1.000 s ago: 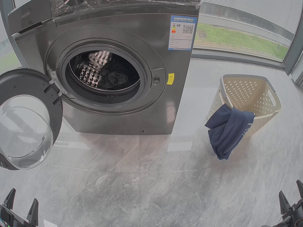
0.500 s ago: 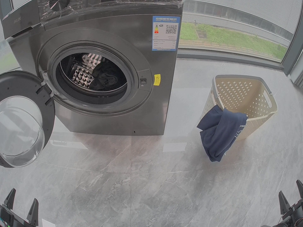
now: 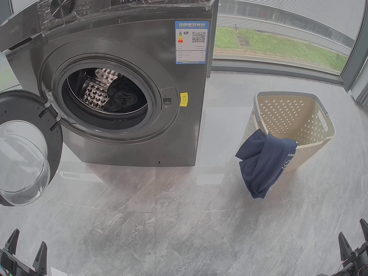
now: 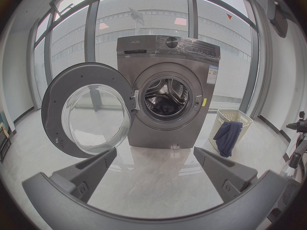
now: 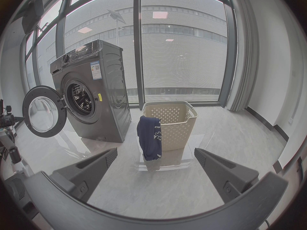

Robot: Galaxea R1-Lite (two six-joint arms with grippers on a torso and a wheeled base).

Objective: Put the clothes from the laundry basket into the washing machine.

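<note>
A grey front-loading washing machine [image 3: 126, 96] stands at the left with its round door [image 3: 23, 150] swung wide open. A dark garment [image 3: 122, 94] lies inside the drum. To the right on the floor sits a cream laundry basket [image 3: 306, 115], and a navy garment [image 3: 264, 161] hangs over its near rim, down to the floor. The basket [image 5: 179, 118] and the navy garment [image 5: 150, 138] are straight ahead in the right wrist view. My left gripper [image 3: 25, 248] and my right gripper [image 3: 354, 236] are low and near, both open with nothing between the fingers.
Large windows [image 3: 291, 16] run behind the machine and the basket. Bare grey marble floor [image 3: 172, 219] lies between me and both of them. The open door juts out toward me at the left.
The whole head view has shifted: the machine and basket sit further left in the picture, so the camera has moved. Both grippers hold the same place in the picture.
</note>
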